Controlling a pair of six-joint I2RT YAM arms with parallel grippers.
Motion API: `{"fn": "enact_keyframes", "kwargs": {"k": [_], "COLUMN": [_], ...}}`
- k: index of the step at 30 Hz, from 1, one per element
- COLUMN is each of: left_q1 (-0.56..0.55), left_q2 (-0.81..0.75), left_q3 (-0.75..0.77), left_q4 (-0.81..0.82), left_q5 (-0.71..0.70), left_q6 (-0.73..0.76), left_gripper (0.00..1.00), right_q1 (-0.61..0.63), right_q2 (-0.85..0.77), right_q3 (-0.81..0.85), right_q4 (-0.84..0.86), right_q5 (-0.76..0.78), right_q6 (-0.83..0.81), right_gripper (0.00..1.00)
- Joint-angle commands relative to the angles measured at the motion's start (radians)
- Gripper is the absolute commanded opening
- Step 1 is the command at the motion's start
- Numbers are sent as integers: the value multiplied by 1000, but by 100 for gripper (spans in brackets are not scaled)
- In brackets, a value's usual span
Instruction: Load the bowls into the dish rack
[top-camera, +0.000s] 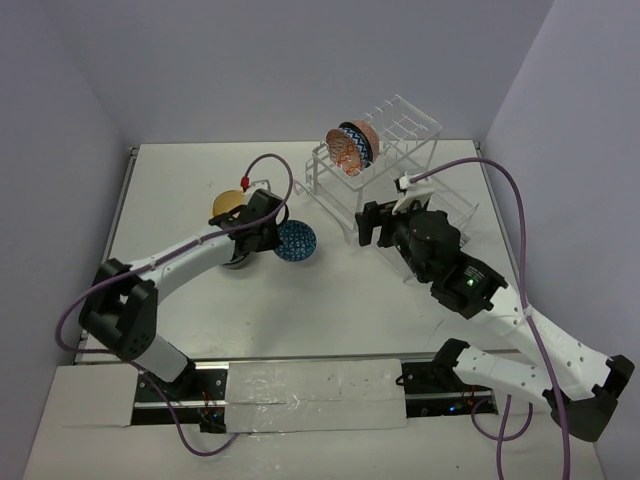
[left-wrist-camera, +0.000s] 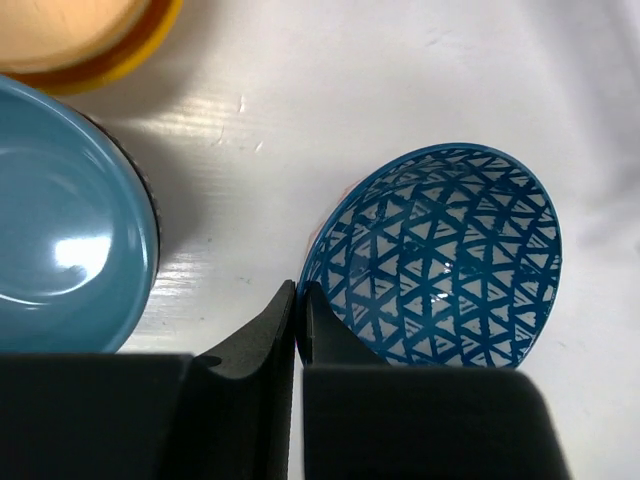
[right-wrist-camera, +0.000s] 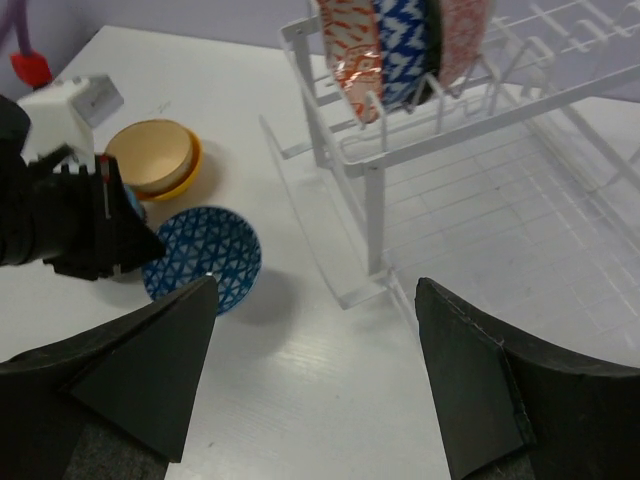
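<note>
1. The left jaws were clamped on the rim of the blue triangle-patterned bowl (left-wrist-camera: 440, 260), one finger inside it and one outside. The bowl was tilted over the white surface (top-camera: 330, 320).
2. Whether that bowl touched the surface could not be told.
3. Just beside it, under the left wrist, a plain blue bowl (left-wrist-camera: 60, 220) sat upright on the surface.
4. Just beyond the plain one sat an orange-yellow bowl (right-wrist-camera: 155, 158) with a cream inside, also upright.
5. The dish rack (top-camera: 410, 125) stood toward the far right of the surface, apart from these three bowls.
6. Three bowls stood on edge, side by side, in the slots of its upper tier: an orange-red patterned bowl (right-wrist-camera: 345, 40), a blue zigzag bowl (right-wrist-camera: 405, 50) and a pinkish bowl (right-wrist-camera: 460, 40).
7. The right jaws were spread wide and held nothing, hanging over the surface near the rack's front corner.
</note>
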Motion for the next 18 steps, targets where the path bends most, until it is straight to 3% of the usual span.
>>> {"fn": "enact_keyframes", "kwargs": {"k": [1,10,18], "left_q1": [-2,-8,-18], "left_q2": [-150,-390,-504], "left_q3": [25,68,44], "left_q4": [58,42,68], "left_q5": [32,87,130], "left_q6": [47,131,218], "left_gripper": [0,0,0], "right_q1": [30,145,185], "right_q2": [41,185,323], "right_q3": [73,189,283], "right_q4": [-9,-32,-64], "right_q5": [-69,-104,-92], "right_q6": [70,180,275], "right_gripper": [87,83,74]}}
